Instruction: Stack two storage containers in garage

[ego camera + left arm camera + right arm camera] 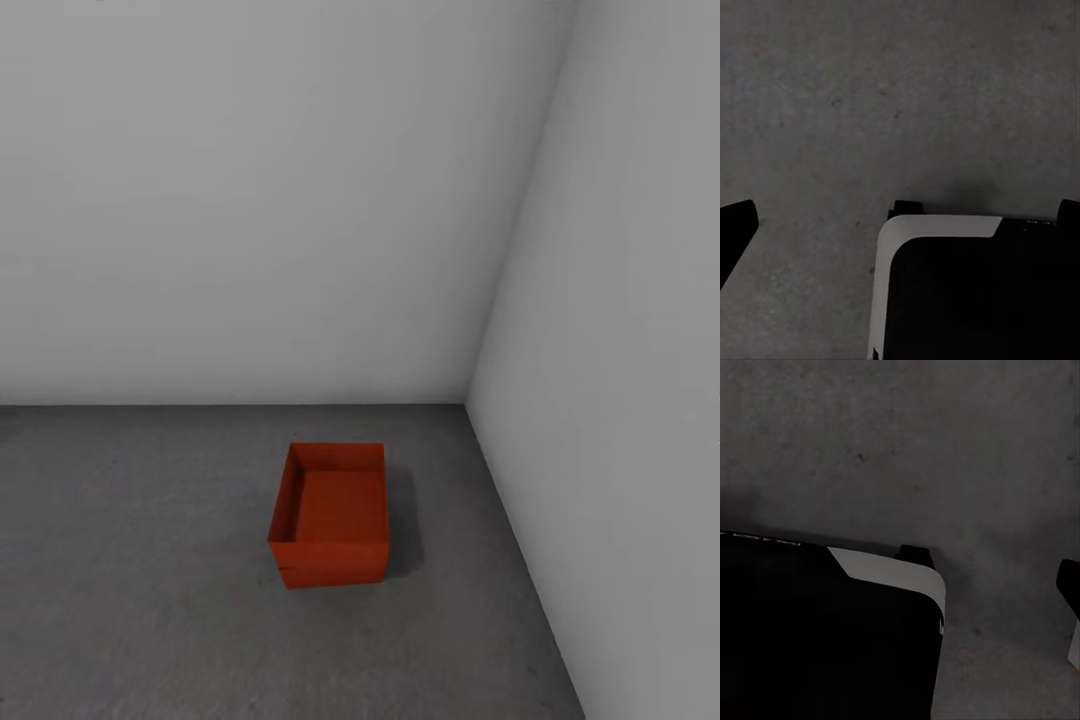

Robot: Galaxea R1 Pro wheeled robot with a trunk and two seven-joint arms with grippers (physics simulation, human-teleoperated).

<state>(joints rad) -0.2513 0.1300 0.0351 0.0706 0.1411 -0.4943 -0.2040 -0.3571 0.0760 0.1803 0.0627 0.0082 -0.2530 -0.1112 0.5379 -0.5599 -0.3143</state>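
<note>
One orange-red storage container (332, 516) sits on the dark grey concrete floor (140, 580) of the garage, near the corner where two pale grey walls (250, 200) meet. Both wrist views look down at that floor past the robot's black-and-white base (967, 292). Both arms' jaws are open.

A bare garage corner is showing here: two plain pale grey walls (250, 200) are meeting above a rough dark concrete floor (130, 560), and a lone orange-red storage bin (332, 515) is sitting on it.
</note>
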